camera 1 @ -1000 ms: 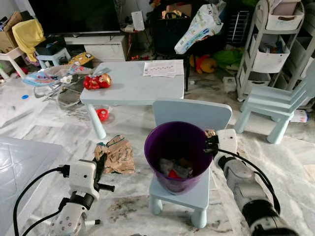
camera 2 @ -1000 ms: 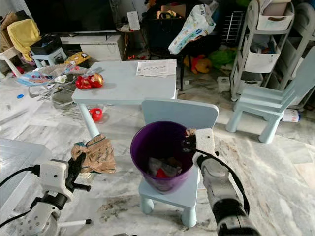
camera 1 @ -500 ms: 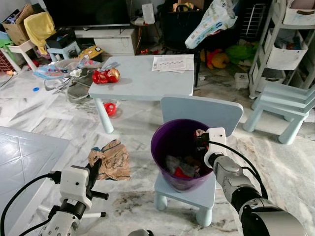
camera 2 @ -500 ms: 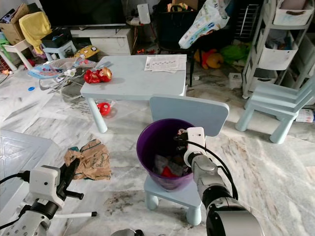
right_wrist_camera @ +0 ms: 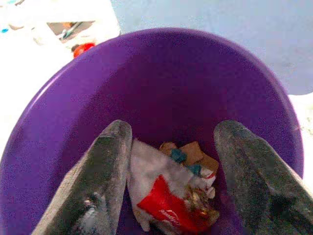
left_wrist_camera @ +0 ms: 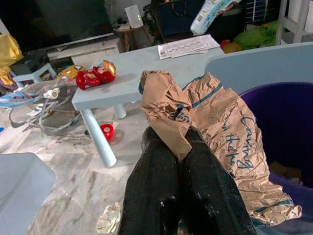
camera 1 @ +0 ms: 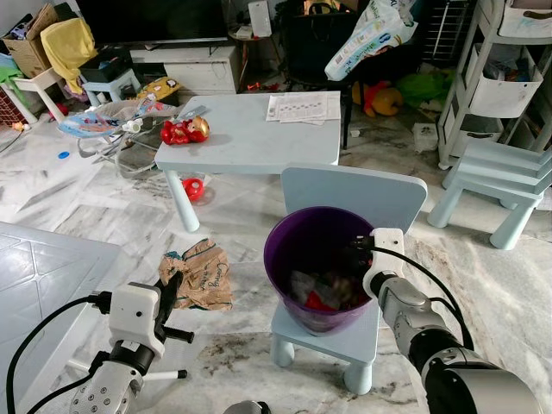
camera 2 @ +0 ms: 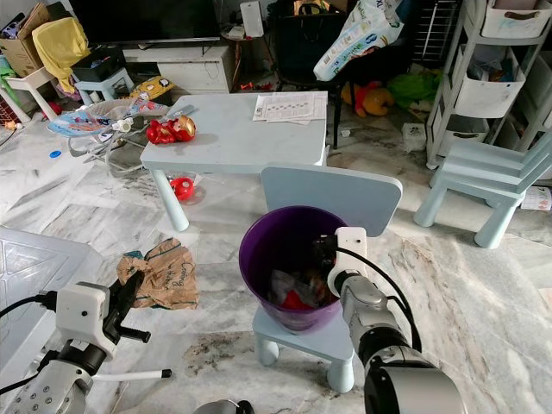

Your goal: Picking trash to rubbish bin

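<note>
Right gripper (right_wrist_camera: 171, 196): fingers spread wide over purple bin (camera 1: 285, 259), centre frame, seemingly just emptied.
Left gripper (left_wrist_camera: 182, 142): pinching crumpled paper bag (left_wrist_camera: 220, 127), lower left, ready for binning.

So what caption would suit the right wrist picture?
Open right gripper poised over the purple bin, with trash at its bottom.

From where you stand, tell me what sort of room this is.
Most likely a home living room used for play: a television on a low stand, a child-size table and chairs, and soft toys behind.
</note>
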### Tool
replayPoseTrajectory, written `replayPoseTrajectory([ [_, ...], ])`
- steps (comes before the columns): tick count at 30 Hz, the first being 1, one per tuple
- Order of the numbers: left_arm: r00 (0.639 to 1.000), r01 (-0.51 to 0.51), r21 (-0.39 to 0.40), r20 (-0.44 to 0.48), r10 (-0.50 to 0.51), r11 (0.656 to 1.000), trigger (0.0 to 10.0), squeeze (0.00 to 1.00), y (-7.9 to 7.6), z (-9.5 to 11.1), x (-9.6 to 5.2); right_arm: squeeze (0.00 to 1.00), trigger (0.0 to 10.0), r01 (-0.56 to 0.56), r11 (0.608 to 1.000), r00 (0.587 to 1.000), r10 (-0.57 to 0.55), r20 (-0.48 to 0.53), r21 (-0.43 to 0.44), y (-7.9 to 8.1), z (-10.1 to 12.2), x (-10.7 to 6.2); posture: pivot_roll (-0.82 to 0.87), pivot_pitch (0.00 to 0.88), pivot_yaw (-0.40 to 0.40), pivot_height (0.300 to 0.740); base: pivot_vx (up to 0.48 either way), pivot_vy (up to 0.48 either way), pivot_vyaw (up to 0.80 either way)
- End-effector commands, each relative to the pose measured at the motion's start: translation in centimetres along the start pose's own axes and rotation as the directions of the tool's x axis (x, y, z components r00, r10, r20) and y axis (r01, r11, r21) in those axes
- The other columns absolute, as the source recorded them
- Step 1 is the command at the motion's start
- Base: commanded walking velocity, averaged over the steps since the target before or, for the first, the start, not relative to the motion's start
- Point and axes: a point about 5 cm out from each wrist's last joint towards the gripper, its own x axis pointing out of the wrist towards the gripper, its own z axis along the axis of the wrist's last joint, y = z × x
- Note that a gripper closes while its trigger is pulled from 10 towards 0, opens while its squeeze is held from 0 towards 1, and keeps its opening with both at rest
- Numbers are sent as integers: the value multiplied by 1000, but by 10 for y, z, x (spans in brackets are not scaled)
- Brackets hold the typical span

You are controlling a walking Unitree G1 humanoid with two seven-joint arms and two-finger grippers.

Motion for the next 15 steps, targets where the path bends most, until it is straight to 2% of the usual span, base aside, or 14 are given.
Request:
replayPoseTrajectory([
  [1, 1000, 4, 3, 6, -4, 1000, 0, 0, 1, 3, 3, 1000, 10000, 10, 1000, 1000, -10, -11, -21, 2, 2, 2, 180, 91, 94, 740, 0, 0, 0],
  [3, 1000, 0, -2, 17, 0, 1000, 0, 0, 0, 6, 6, 1000, 10000, 22, 999, 1000, -22, 9, -26, 0, 5, 2, 174, 91, 92, 740, 0, 0, 0],
  [6, 998, 34, -15, 62, -33, 999, 0, 0, -6, 19, 21, 1000, 10000, 48, 993, 998, -43, 53, -108, -3, 12, 1, 140, 87, 82, 740, 0, 0, 0],
  [7, 995, 51, -16, 83, -50, 999, 0, 0, -10, 25, 29, 1000, 10000, 51, 986, 997, -41, 71, -158, -3, 12, 0, 130, 87, 81, 740, 0, 0, 0],
  [9, 992, 67, -3, 107, -66, 998, 0, 0, -16, 32, 42, 1000, 10000, 38, 979, 993, -16, 114, -200, 0, 14, -3, 100, 84, 81, 740, 0, 0, 0],
  [10, 992, 67, -3, 107, -66, 998, 0, 0, -16, 32, 42, 1000, 10000, 38, 979, 993, -16, 114, -200, 0, 14, -3, 100, 84, 81, 740, 0, 0, 0],
  [12, 991, 65, -2, 117, -64, 998, 0, 0, -20, 35, 57, 1000, 10000, 7, 980, 986, 27, 165, -201, 6, 15, -12, 80, 83, 81, 740, 0, 0, 0],
  [13, 991, 65, -2, 117, -64, 998, 0, 0, -20, 35, 57, 1000, 10000, 7, 980, 986, 27, 165, -201, 6, 15, -12, 80, 83, 81, 740, 0, 0, 0],
  [15, 990, 76, -14, 120, -74, 997, 0, 0, -23, 36, 66, 1000, 10000, -11, 980, 979, 50, 196, -199, 9, 15, -23, 38, 78, 82, 740, 0, 0, 0],
])
